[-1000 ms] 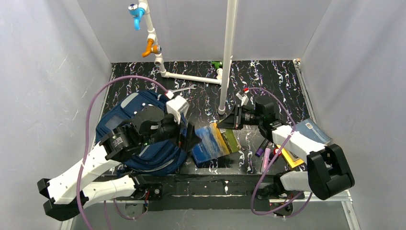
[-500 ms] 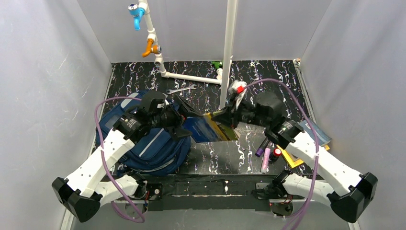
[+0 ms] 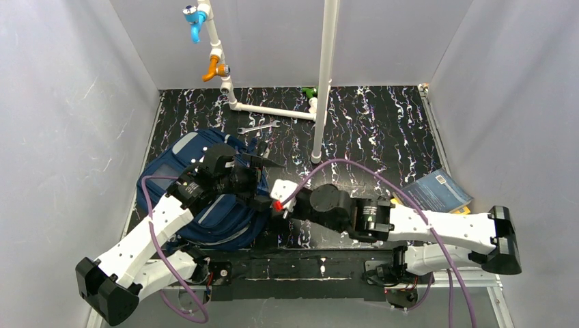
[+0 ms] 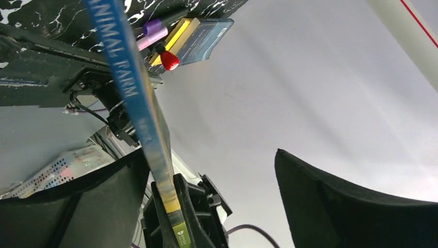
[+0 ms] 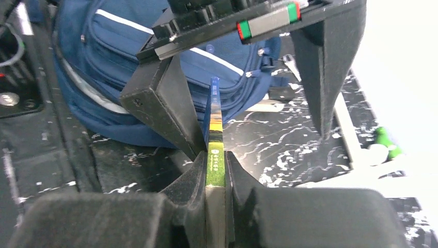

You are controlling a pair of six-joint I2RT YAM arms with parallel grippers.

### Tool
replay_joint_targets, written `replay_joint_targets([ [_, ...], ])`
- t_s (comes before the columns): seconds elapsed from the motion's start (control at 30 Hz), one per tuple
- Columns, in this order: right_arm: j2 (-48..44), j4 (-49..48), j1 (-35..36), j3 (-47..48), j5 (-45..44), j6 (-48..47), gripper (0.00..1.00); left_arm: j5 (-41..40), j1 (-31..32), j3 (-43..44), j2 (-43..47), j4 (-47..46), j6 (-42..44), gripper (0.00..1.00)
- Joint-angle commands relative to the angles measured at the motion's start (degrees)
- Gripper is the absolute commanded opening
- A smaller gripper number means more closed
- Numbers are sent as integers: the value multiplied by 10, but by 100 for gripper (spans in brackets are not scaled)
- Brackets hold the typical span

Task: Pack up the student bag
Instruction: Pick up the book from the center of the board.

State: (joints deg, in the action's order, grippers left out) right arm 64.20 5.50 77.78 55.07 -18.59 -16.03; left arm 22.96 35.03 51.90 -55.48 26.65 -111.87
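Observation:
The student bag point(image 3: 218, 219) lies at the left, navy with light stripes and zip pockets point(image 5: 103, 46). A thin book with a blue spine and a green foot point(image 5: 214, 111), lettered "ANIMAL FARM" point(image 4: 129, 77), stands on edge just right of the bag. My right gripper point(image 5: 215, 160) is shut on the book's green end and reaches low from the right point(image 3: 273, 205). My left gripper point(image 3: 263, 179) hovers over the bag's right side, open wide. The book passes between its fingers, close beside one finger point(image 5: 170, 108) and far from the other point(image 5: 323, 67).
A second blue book point(image 3: 437, 191) and a yellow item point(image 3: 459, 210) lie at the right edge; markers point(image 4: 155, 33) and a red-capped thing point(image 4: 168, 59) sit by them. A wrench point(image 3: 258, 128) and white pipes point(image 3: 321, 82) stand behind.
My right arm has swung left and down, carrying the book from mid-table to the bag's right side. The left gripper stayed by the bag; the book now runs between its open fingers.

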Motion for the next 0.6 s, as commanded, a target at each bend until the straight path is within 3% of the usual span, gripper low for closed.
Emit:
replay_joint_targets([
  [0.0, 12, -110, 59, 31, -160, -82, 1, -3, -2, -5, 18, 16, -40, 81],
  [0.07, 15, -107, 71, 34, -178, -93, 1, -17, -2, -5, 22, 25, -29, 67],
  [0.1, 15, -92, 81, 38, -196, -97, 1, -35, -2, 0, 21, 40, 2, 45],
  [0.13, 13, -91, 85, 38, -201, -100, 1, -35, -2, 2, 18, 45, 11, 41],
  [0.23, 3, -90, 98, 35, -209, -110, 1, -28, -2, 12, 0, 67, 46, 32],
  [0.4, 11, -88, 132, 36, -241, -159, 1, -33, -2, 21, -19, 80, 78, 28],
  [0.47, 23, -75, 144, 45, -262, -178, 1, -48, -2, 33, -24, 80, 106, 17],
  [0.5, 28, -67, 146, 51, -268, -177, 8, -53, -2, 37, -27, 75, 123, 6],
  [0.57, 33, -29, 146, 69, -282, -142, 33, -62, -6, 48, -37, 56, 179, 0],
])
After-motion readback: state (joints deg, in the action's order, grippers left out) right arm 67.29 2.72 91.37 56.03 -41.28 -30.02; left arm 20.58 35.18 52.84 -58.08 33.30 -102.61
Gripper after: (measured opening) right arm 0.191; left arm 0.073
